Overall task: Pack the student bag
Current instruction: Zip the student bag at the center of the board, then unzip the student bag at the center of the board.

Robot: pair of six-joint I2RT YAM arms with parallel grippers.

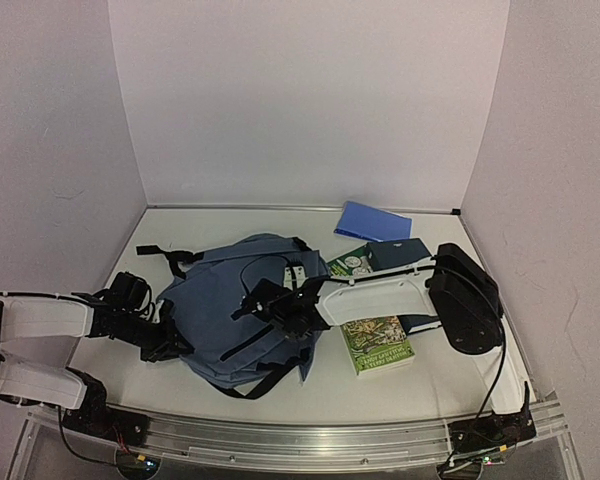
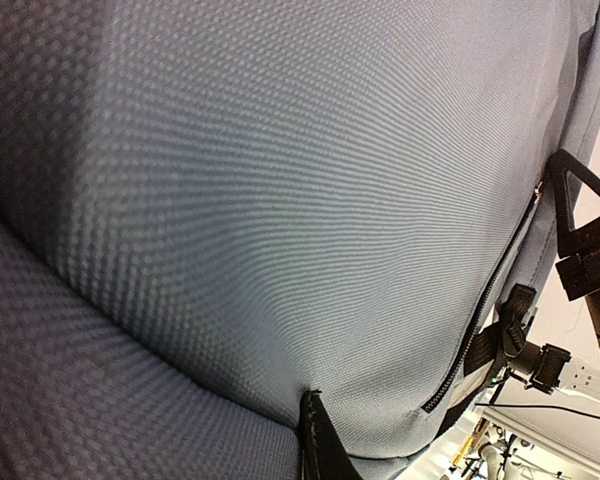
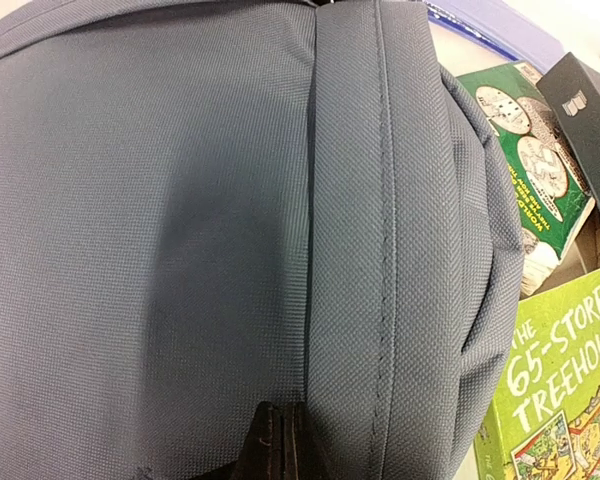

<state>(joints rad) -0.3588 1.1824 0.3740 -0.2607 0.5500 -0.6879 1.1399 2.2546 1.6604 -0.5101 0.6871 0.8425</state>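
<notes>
Student bag [image 1: 235, 300] of slate-blue cloth, slumped left of centre on the white table [image 1: 280, 395], not seen open anywhere. Pinched at its near-left edge by the left gripper [image 1: 172, 345], closed on a fold of fabric, with creases running to the fingertip [image 2: 318, 440]. Pressed from above by the right gripper [image 1: 258, 300], fingertips [image 3: 275, 445] together beside a stitched seam (whether on a zip pull could not be told).

Looked like the opening step, not yet achieved. Called for a firm anchoring pinch on the left and a draw along the curve of the zip [image 2: 480, 335], never upward, lest the limp cloth bunch.

Fine grainy weave, black straps, rounded pillowy form. To the right, outside the bag: flat glossy green storybook [image 1: 378, 345], second green book [image 1: 348, 265], dark box [image 1: 398, 252], blue notebook [image 1: 372, 220].
</notes>
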